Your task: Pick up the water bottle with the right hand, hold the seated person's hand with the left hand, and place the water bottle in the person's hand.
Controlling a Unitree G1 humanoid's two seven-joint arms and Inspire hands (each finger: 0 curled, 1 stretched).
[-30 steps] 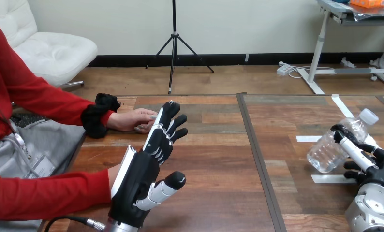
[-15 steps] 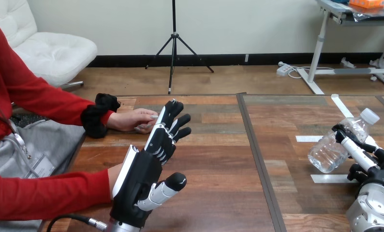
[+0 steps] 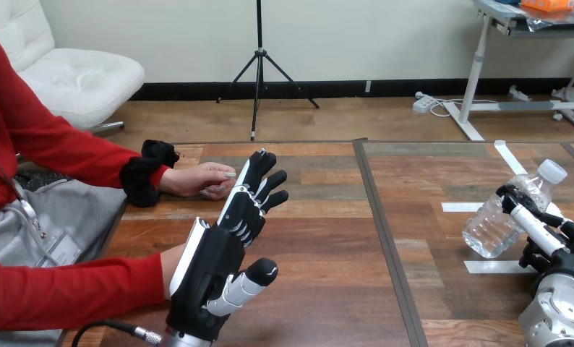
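Wooden table (image 3: 327,238): right hand (image 3: 559,246) has its fingers wrapped round the tilted water bottle (image 3: 497,220) at the far right, left hand (image 3: 212,271) is spread straight-fingered near the person's hand (image 3: 197,179).

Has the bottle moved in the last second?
Yes, slightly: the bottle, in the right hand, tipped more upright, its base shifting right from the tape strip.

Right robot hand (image 3: 557,249) cut off by the right edge
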